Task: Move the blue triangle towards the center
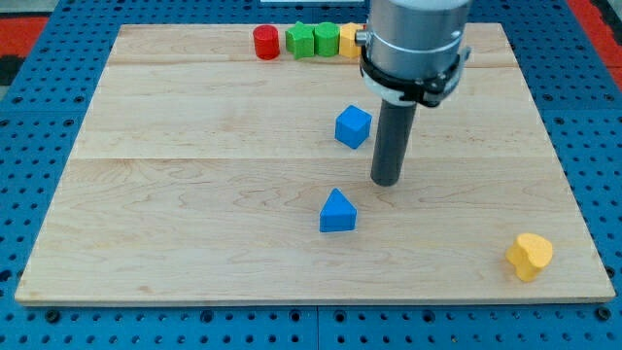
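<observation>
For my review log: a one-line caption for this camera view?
My tip rests apart from the blue triangle, up and to its right, beside the blue cube.

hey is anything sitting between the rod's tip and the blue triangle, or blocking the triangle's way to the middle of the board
Nothing visible does. My tip sits up and to the view's right of the blue triangle, bare wood between them. The blue cube lies farther toward the view's top.

The blue triangle [337, 212] is seen lying flat, apex pointing up-view, just below and left of my tip [387, 182].
</observation>
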Tool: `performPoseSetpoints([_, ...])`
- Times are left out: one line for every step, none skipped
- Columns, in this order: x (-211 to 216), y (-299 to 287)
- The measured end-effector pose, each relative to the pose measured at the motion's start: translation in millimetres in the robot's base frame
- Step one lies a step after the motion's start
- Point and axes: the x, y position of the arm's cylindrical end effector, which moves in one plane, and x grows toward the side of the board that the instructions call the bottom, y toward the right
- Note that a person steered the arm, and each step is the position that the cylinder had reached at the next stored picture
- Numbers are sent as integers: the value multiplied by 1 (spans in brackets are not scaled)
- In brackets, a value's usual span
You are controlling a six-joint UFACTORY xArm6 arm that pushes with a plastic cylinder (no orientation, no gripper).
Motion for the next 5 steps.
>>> performPoseSetpoints([39, -2])
performPoseSetpoints([50, -6])
performPoseSetpoints([65, -45])
performPoseSetpoints([69, -79])
performPoseSetpoints([30, -84])
